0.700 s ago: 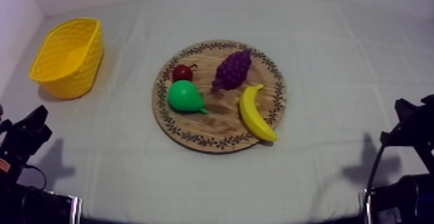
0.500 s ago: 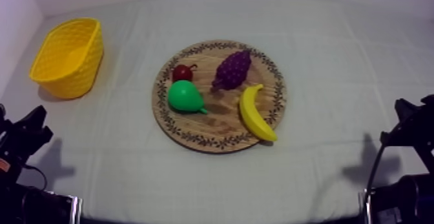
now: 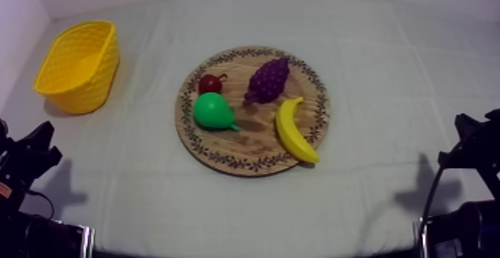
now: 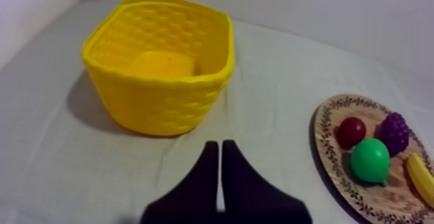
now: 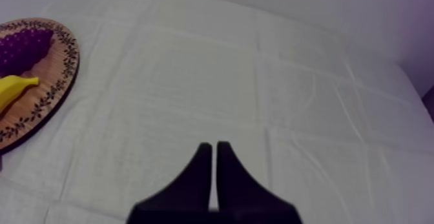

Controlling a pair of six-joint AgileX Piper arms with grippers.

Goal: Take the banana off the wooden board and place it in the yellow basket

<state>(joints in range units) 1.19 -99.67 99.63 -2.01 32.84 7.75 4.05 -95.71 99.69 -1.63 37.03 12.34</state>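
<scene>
Since nothing has shifted over the last moment, you're still at the start. Your left end effector (image 4: 219,150) and right end effector (image 5: 211,150) are each pinched to a narrow wedge, holding nothing, low at their sides of the bench (image 3: 387,82). The banana (image 3: 295,131) lies untouched on the wooden board (image 3: 257,143), along the side nearest your right arm. The left wrist view looks into the yellow basket (image 4: 161,104), which is empty. The top view gives you the banana whole, one end at the rim.
</scene>
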